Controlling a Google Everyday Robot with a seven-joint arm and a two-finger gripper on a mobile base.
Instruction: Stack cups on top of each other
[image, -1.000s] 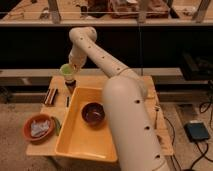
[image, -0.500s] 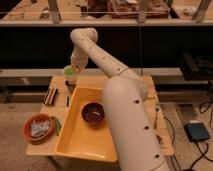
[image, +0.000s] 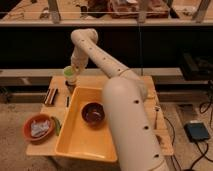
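- One gripper (image: 73, 75) hangs over the far left part of the table (image: 162, 135), past the tub's far left corner; its fingers are closed on the green cup.
- One green cup (image: 68, 73) sits in that grip, upright, near the table's far edge. Whether it touches the table or anything under it cannot be told.
- One dark cup stands on the table just below the green one.
- One white arm (image: 125, 110) runs from the near right corner of the view up and across to the gripper, covering much of the table's right half and the tub's right wall.
- One yellow tub (image: 80, 140) fills the middle of the table, reaching to its near edge.
- One dark brown bowl (image: 93, 112) stands upright inside the tub, toward its far right part, just beside the arm.
- One orange bowl (image: 39, 128) with a pale cloth in it sits at the table's near left corner.
- Two dark flat sticks (image: 51, 96) lie side by side near the left edge.
- No writing can be read.
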